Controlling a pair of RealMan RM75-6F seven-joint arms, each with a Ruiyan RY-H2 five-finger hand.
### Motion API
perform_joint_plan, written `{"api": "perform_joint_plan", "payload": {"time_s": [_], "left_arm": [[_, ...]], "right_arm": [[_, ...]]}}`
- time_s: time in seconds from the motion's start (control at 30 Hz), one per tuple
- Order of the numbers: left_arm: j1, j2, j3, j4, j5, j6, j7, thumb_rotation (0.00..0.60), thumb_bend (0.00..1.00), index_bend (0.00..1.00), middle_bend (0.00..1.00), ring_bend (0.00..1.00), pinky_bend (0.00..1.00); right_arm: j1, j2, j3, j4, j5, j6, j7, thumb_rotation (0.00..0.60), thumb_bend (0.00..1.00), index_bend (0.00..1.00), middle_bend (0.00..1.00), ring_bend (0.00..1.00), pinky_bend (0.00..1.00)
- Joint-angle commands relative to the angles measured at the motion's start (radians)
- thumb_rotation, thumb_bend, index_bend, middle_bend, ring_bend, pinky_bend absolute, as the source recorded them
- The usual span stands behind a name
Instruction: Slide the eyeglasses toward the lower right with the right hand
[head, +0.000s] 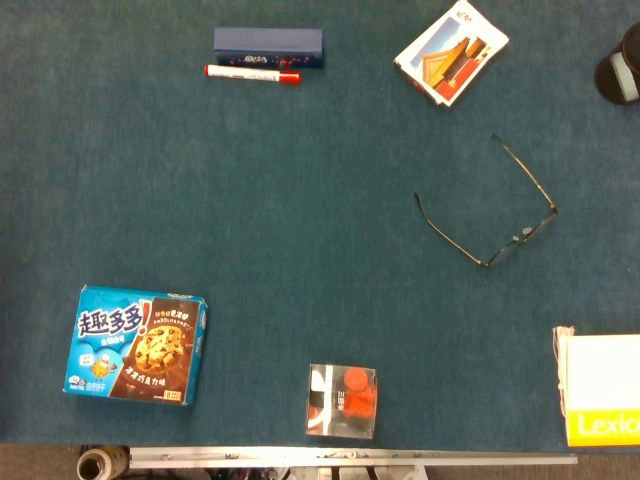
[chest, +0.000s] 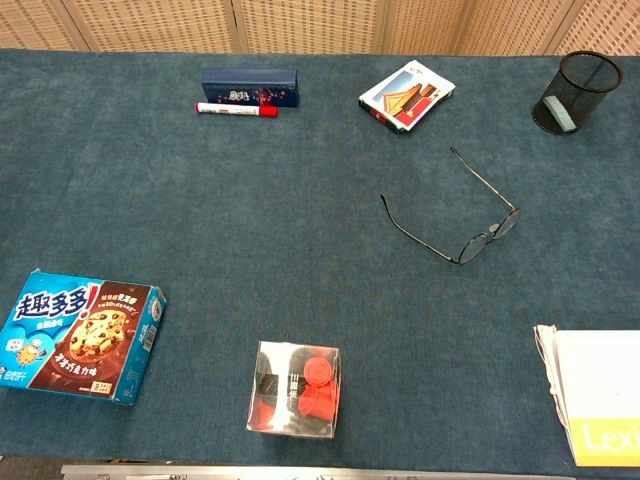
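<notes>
Head view. A dark blue felt-covered table (head: 300, 250) fills the frame, with a metal edge rail along the bottom. The eyeglasses (head: 520, 238) lie right of centre, arms unfolded and spread toward the upper left, lenses toward the right. Around them, well apart: a card packet (head: 452, 53) above, a dark blue box (head: 268, 46) with a red marker (head: 252, 73) just beside it at the top, a cookie box (head: 137, 345) at lower left, a clear box of red pieces (head: 343, 401) at bottom centre, and a yellow-and-white box (head: 600, 390) at the lower right edge. No arm or hand appears; the fingers' state cannot be told from this view.

Chest view. The same table (chest: 250, 220) runs back to a perforated beige wall panel. The eyeglasses (chest: 486, 233) rest flat on the felt, right of centre, between the card packet (chest: 407, 96) behind and the yellow-and-white box (chest: 600, 395) in front. A black mesh pen cup (chest: 577, 92) stands at the far right. Neither hand enters this frame either.

Progress. Judged from both views, the slide is not begun: nothing touches the eyeglasses, and bare felt lies open toward the lower right. The whole task remains: bringing in the right hand, contacting the frame, and pushing it, probably stopping short of the yellow-and-white box.
</notes>
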Motion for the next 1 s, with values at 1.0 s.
{"api": "perform_joint_plan", "payload": {"time_s": [1.0], "left_arm": [[0.054, 0.025, 0.01, -0.012, 0.042, 0.102, -0.062, 0.6, 0.22, 0.42, 0.28, 0.3, 0.46]], "right_arm": [[0.092, 0.06, -0.027, -0.212, -0.138, -0.159, -0.312, 0.6, 0.91, 0.39, 0.2, 0.01, 0.09]]}}
